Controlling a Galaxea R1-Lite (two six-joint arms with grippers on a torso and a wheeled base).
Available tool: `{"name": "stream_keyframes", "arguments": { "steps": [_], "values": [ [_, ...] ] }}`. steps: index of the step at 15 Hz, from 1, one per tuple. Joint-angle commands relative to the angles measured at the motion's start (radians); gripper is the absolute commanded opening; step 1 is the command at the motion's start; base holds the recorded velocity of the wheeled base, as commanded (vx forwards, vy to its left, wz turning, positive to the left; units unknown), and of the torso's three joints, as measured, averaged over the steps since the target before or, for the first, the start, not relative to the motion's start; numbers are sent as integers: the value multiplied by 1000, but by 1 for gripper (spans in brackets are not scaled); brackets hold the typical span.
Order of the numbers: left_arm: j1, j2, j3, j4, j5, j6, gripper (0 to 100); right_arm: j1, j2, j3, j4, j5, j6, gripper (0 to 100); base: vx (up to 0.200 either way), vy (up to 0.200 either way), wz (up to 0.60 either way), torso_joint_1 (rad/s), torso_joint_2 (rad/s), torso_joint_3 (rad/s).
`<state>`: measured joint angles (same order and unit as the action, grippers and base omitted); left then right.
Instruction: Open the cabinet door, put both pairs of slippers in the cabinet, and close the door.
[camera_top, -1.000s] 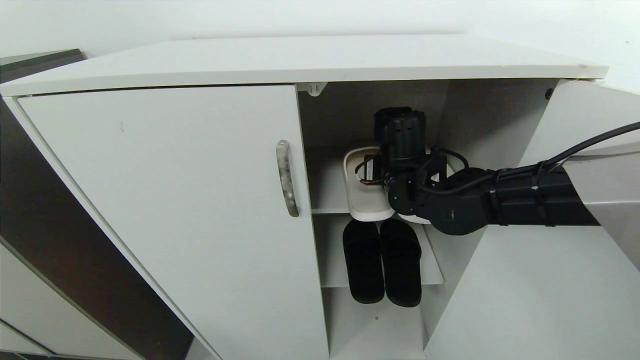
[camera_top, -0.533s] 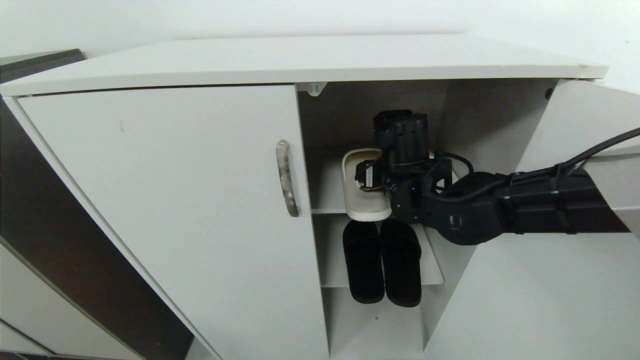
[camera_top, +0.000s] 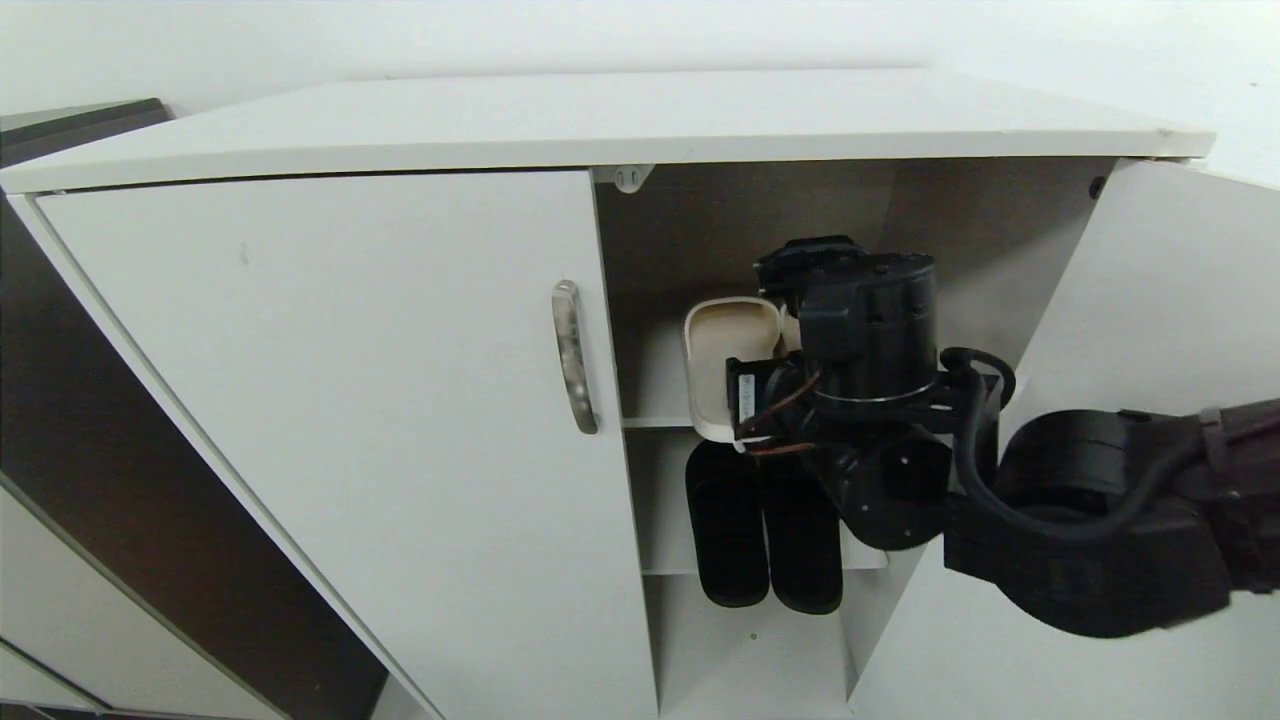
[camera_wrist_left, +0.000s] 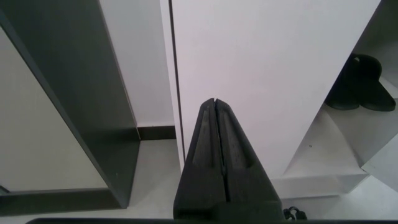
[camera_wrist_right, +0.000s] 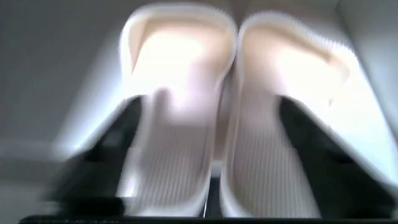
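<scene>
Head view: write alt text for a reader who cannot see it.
A white cabinet holds cream slippers on its upper shelf and black slippers on the shelf below. The black right arm is before the opening; the left door is shut.

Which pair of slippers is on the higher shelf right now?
The white pair; the black pair lies on the shelf below it.

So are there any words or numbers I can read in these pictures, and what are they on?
No text can be read here.
White sticker on the right arm's wrist: print too small to read.
Cabinet, white slippers, black slippers: no writing shows on them.
</scene>
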<state>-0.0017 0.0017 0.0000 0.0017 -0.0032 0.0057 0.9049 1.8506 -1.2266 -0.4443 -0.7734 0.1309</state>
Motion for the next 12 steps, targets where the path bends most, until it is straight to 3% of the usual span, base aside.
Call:
{"name": "stream_keyframes", "arguments": {
  "steps": [1, 12],
  "values": [
    [0, 0, 0, 0, 0, 0, 0, 28, -76, 113, -48, -1, 0, 0, 0, 0, 0, 0, 0, 0],
    [0, 0, 0, 0, 0, 0, 0, 46, -54, 141, -102, 0, -8, 0, 0, 0, 0, 0, 0, 0]
  ]
}}
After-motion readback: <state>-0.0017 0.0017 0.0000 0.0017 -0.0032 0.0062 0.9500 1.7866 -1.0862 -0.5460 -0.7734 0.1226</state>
